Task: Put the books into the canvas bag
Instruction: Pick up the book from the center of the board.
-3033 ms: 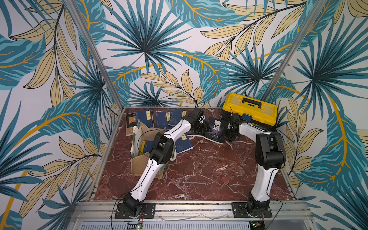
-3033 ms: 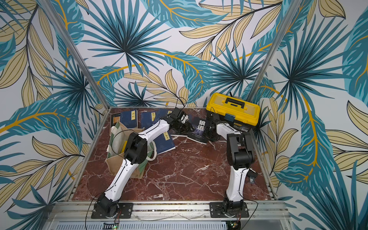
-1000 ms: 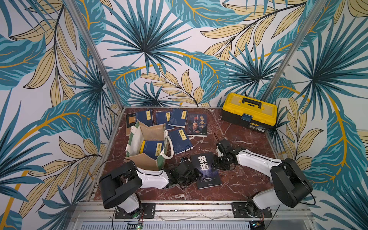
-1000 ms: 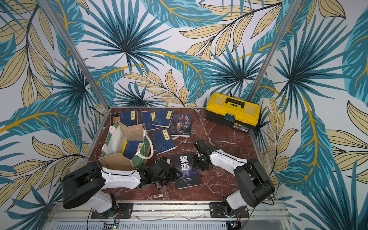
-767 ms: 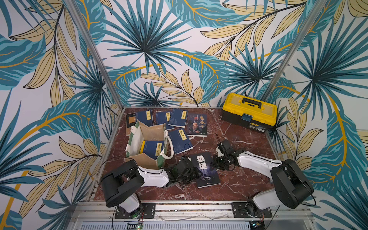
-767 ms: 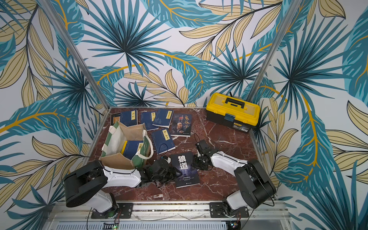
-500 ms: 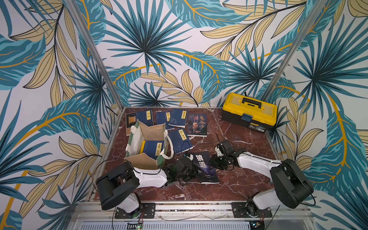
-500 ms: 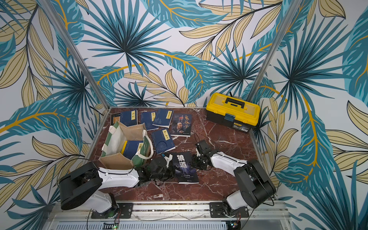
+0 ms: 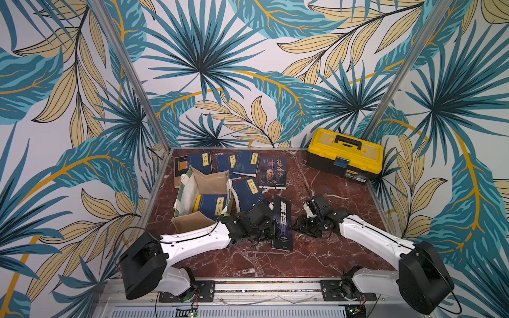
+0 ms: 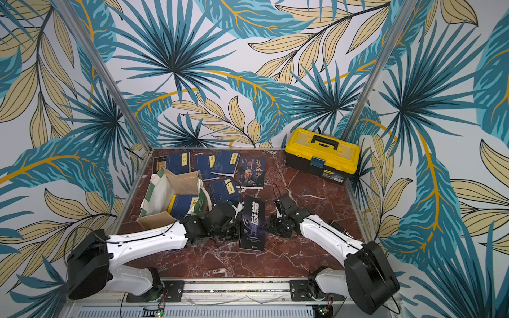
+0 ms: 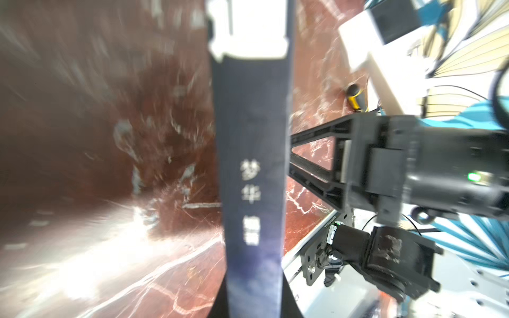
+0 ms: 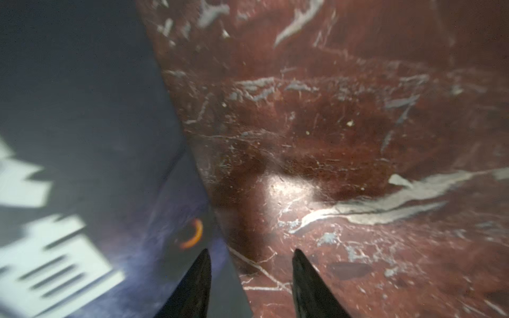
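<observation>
While my left gripper (image 9: 271,226) clamps the book (image 9: 283,220), right gripper (image 9: 298,226) agape, I should lift it above the bag (image 9: 190,192).

Both arms lie low, stretched forward from their bases, with their ends close together. The left arm (image 9: 192,242) reaches inward towards the right, its upper link near level. The left gripper (image 9: 271,230) points sideways, jaws clamped on the edge of a book (image 9: 282,220) that stands tilted up. The right arm (image 9: 371,239) reaches inward towards the left, wrist bent down. The right gripper (image 12: 249,275) sits low just beside the book, its 2 fingers (image 12: 311,283) apart and gripping nothing. In the right wrist view 1 finger overlaps the cover; contact cannot be told.
</observation>
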Robot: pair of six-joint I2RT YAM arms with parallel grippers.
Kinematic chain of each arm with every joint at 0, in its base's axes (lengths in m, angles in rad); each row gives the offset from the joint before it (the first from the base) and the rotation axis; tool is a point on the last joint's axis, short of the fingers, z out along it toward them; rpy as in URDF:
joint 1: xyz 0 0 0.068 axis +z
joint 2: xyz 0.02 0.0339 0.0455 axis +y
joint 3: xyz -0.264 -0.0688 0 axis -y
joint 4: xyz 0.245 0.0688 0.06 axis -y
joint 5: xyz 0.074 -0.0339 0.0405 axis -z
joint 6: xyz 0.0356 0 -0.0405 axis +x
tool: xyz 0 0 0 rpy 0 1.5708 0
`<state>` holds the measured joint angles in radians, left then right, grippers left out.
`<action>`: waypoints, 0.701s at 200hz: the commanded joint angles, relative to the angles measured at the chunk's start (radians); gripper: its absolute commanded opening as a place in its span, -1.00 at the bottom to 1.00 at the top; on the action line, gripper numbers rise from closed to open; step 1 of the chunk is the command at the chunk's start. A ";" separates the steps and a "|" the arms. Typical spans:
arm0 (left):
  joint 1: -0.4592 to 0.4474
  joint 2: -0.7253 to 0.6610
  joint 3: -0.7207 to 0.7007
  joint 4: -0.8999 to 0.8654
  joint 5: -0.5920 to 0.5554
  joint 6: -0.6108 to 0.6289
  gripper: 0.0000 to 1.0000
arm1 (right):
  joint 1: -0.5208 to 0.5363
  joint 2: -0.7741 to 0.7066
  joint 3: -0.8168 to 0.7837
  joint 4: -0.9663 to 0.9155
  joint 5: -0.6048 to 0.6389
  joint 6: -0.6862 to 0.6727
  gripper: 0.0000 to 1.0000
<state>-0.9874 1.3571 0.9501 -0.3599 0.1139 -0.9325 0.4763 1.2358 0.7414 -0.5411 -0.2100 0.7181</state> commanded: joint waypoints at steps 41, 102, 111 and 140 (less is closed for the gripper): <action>0.002 -0.307 0.231 -0.415 -0.412 0.348 -0.99 | 0.018 -0.019 0.222 -0.084 0.076 0.028 -0.01; 0.002 -0.643 0.278 -0.415 -0.728 0.592 -0.99 | 0.168 0.256 0.607 -0.057 0.090 0.031 0.01; 0.003 -0.681 0.282 -0.415 -0.776 0.622 -0.99 | 0.195 0.315 0.686 -0.061 0.084 0.026 0.02; 0.001 -0.773 0.298 -0.415 -0.896 0.694 -0.99 | 0.288 0.532 0.968 -0.118 0.055 -0.002 0.04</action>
<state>-0.9874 0.6418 1.1770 -0.8082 -0.6102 -0.3546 0.6987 1.6421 1.5440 -0.6075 -0.1356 0.7452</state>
